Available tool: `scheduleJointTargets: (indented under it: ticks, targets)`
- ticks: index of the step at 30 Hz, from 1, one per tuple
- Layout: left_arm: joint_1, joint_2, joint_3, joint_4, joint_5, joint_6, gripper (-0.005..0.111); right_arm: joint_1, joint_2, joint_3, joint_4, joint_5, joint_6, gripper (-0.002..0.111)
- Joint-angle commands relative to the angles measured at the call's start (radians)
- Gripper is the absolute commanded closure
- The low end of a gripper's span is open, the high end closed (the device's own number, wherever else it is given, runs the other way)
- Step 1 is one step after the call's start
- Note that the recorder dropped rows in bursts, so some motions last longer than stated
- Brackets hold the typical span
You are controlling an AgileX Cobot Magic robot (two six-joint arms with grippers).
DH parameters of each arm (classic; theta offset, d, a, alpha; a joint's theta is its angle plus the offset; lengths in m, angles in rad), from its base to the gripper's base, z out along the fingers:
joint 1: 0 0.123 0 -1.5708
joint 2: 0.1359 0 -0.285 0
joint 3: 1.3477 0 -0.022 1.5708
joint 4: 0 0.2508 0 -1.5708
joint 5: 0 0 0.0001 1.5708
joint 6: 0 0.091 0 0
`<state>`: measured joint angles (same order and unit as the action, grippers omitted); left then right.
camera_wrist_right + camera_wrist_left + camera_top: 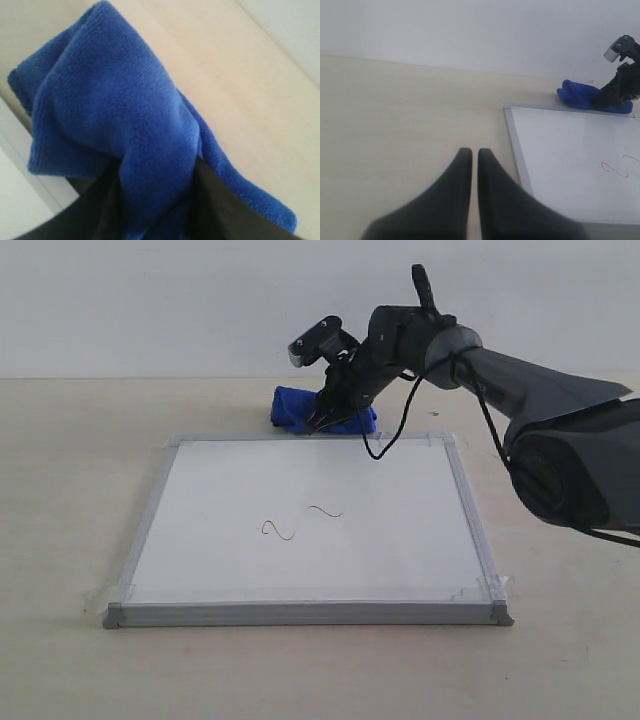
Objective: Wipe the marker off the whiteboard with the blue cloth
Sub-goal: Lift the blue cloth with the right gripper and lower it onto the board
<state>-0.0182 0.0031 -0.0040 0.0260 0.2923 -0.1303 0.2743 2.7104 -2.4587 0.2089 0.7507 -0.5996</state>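
Two short wavy marker lines [300, 521] lie near the middle of the whiteboard [400, 540], not yet wiped. The blue cloth [290, 406] sits bunched on the tabletop [60, 500] just beyond the board's far edge, so you must bring it nearer, onto the board, before wiping. Your right hand [323, 423] reaches over that far edge and pinches a fold of the cloth between its fingers [220, 205]; this grip likely leaves the loose bulk free to serve as a pad. Your left hand [470, 170], fingers pressed nearly together and holding nothing, hovers over bare tabletop left of the board, clear of the wiping path.
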Motion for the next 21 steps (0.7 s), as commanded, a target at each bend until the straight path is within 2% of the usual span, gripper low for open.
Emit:
scheduleJointTargets:
  ticks: [1, 2, 3, 8, 14, 21]
  targets:
    - [-0.003, -0.003, 0.004, -0.008, 0.003, 0.005, 0.102, -0.003, 0.012, 0.003, -0.01, 0.041, 0.016, 0.096]
    - [-0.003, -0.003, 0.004, -0.008, 0.003, 0.005, 0.102, -0.003, 0.01, 0.003, -0.01, 0.041, 0.016, 0.105]
    - [-0.003, -0.003, 0.004, -0.008, 0.003, 0.005, 0.102, -0.003, 0.006, 0.0, -0.01, 0.043, 0.02, 0.108]
    - [-0.003, -0.003, 0.004, -0.008, 0.003, 0.005, 0.102, -0.006, -0.072, -0.027, -0.012, 0.063, 0.082, 0.108]
    - [-0.003, -0.003, 0.004, -0.008, 0.003, 0.005, 0.102, -0.006, -0.153, -0.027, -0.122, 0.134, 0.208, 0.109]
    - [-0.003, -0.003, 0.004, -0.008, 0.003, 0.005, 0.102, -0.006, -0.215, -0.027, -0.162, 0.283, 0.241, 0.109]
